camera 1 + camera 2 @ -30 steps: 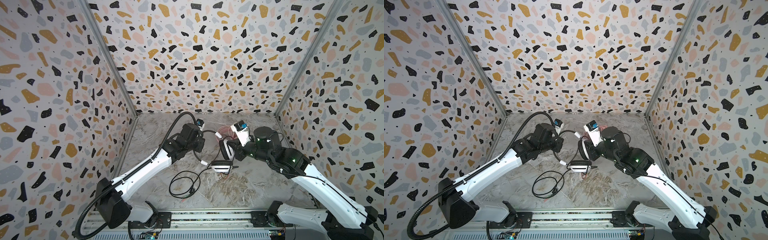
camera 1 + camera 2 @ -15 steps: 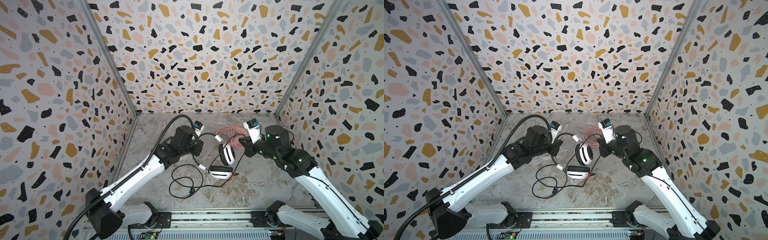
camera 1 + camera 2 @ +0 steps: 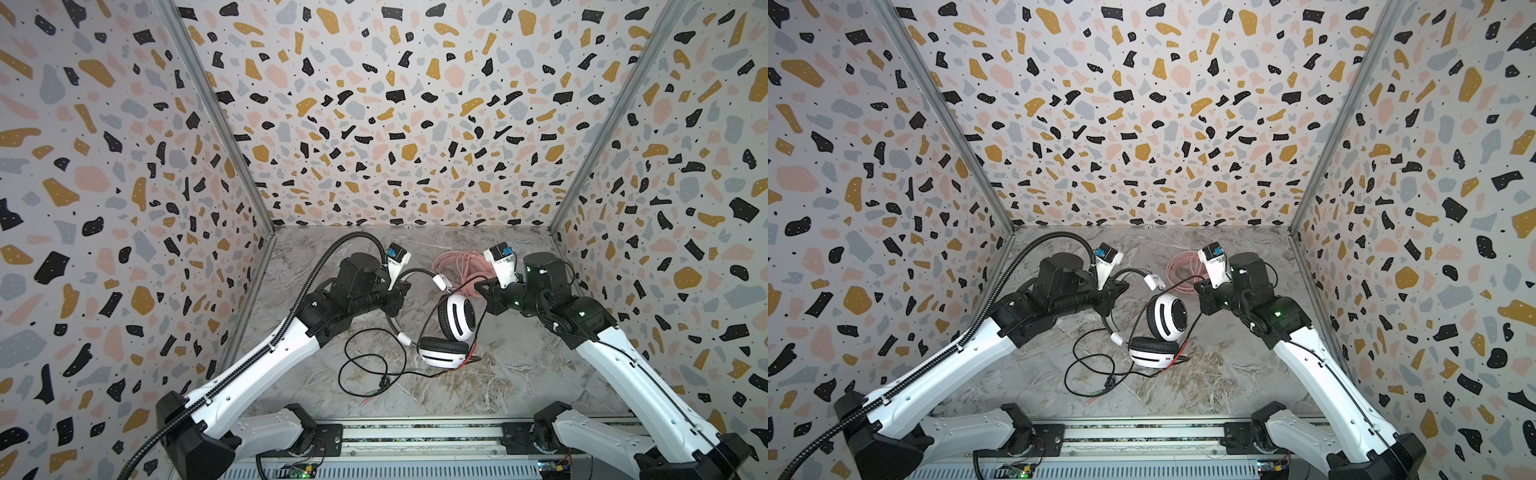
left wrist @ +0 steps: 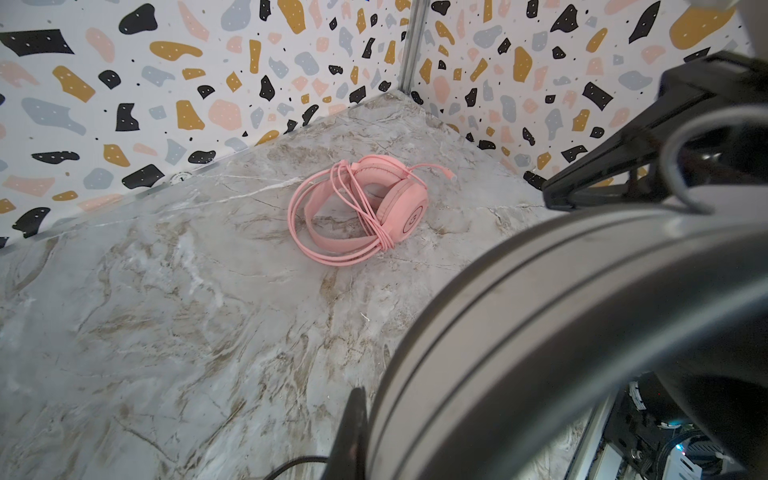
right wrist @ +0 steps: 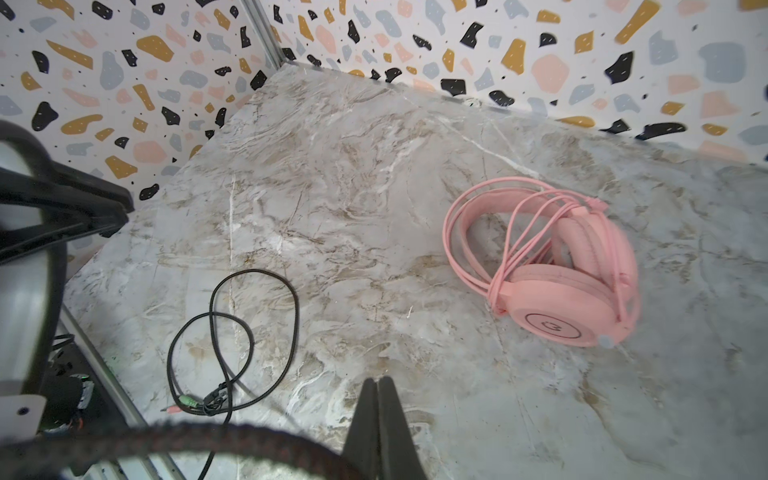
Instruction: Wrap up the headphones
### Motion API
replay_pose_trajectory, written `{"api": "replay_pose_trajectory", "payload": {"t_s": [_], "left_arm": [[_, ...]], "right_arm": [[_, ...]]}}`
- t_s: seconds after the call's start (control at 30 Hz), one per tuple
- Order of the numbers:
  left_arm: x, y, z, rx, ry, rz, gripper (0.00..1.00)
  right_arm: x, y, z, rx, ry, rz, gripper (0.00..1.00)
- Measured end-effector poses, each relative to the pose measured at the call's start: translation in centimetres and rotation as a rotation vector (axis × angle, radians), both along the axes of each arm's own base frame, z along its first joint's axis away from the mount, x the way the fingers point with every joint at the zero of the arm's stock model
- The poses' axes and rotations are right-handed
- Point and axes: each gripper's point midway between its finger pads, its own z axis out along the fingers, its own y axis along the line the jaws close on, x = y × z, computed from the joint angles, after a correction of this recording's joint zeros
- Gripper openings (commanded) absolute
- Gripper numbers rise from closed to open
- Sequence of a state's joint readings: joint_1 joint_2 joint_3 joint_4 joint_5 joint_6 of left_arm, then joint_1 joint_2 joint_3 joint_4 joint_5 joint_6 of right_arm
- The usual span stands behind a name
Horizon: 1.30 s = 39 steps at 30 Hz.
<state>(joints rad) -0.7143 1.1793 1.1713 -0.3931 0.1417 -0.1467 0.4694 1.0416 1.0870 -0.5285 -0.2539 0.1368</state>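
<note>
Mid-way across the marbled grey bench (image 3: 519, 374), your left end effector (image 3: 404, 289) clamps the headband (image 4: 540, 311) of the glossy white-and-black plastic headphones (image 3: 455, 318); its tips blur up close. Your right end effector (image 3: 478, 286) is pressed together on their thin braided black cable (image 5: 249, 271). Matte pink cord-wrapped headphones (image 4: 399, 203) lie behind, partly hidden from above.
</note>
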Motion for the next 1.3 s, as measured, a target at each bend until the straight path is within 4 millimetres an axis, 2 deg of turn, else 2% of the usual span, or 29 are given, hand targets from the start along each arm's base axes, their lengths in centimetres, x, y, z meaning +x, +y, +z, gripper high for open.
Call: {"api": "replay_pose_trajectory", "payload": {"t_s": [0.1,0.2,0.5,0.7,0.83,1.03,1.17,1.3], "left_arm": [[0.6,0.5,0.1,0.001,-0.008,0.027,0.00],[1.7,1.7,0.2,0.020,-0.029,0.098,0.00],[4.1,5.0,1.1,0.087,-0.113,0.301,0.00],[3.9,6.5,2.8,0.086,-0.163,0.354,0.00],[3.0,5.1,3.8,0.001,-0.144,0.276,0.00],[1.6,0.5,2.2,-0.098,0.008,0.068,0.00],[0.5,-0.9,1.7,-0.140,0.081,-0.008,0.00],[-0.2,-1.5,3.0,-0.201,0.088,-0.045,0.00]], "right_arm": [[-0.1,0.7,-1.9,0.007,0.044,0.030,0.13],[-0.4,1.0,-2.9,0.024,0.069,0.045,0.14],[0.3,0.7,-2.2,0.065,0.059,0.027,0.14],[1.3,-0.1,-0.8,0.076,0.031,-0.006,0.14],[1.6,0.5,-0.7,0.097,0.032,0.014,0.14],[2.4,1.3,-1.7,0.124,0.038,0.031,0.14],[2.9,1.4,-2.6,0.133,0.030,0.027,0.13],[3.4,1.6,-4.3,0.144,0.037,0.021,0.12]]}}
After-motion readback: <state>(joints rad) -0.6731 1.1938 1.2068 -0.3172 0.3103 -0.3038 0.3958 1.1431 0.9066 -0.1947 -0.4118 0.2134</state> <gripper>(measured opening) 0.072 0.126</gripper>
